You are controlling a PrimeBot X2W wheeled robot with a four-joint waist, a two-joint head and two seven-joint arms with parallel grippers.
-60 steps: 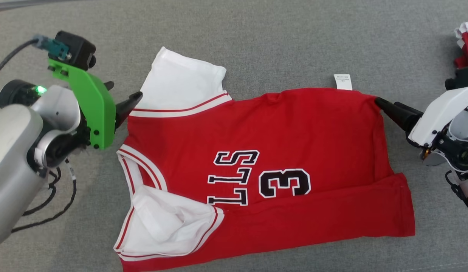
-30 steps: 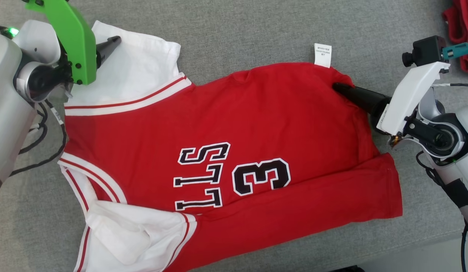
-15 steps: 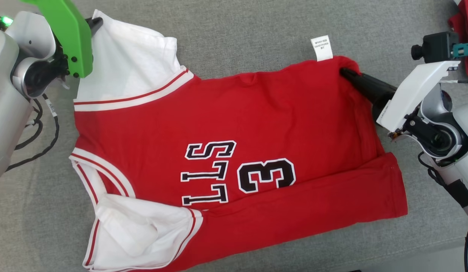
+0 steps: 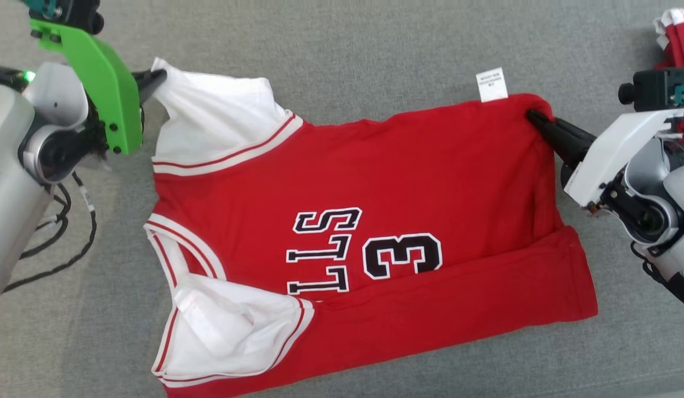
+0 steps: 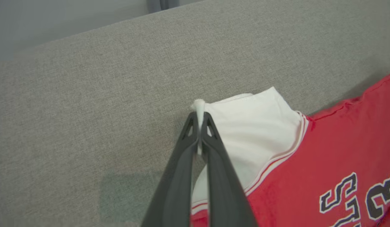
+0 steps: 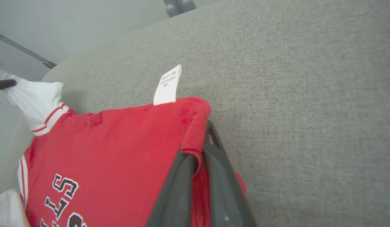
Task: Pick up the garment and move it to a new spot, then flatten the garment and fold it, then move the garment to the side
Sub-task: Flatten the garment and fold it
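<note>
A grey woven fabric surface (image 4: 375, 44) covers the whole scene. On it, in the middle, lies a red basketball jersey (image 4: 408, 177) with white sleeves, black letters and the number 3 (image 4: 403, 255). Its collar end is at the left and its hem end at the right. Along the near edge, a long red band of cloth reaches further right than the rest of the body.

The left gripper (image 5: 199, 118) is closed on the tip of the far white sleeve (image 4: 215, 116), at the far left, and the cloth there is pulled into a point. The right gripper (image 6: 198, 151) is closed on the far right corner of the jersey, where the red hem is bunched between its fingers. A white care label (image 4: 492, 84) sticks out from the far edge just beside this corner. At the far right edge lies a pile of other red and white clothes (image 4: 679, 38).
</note>
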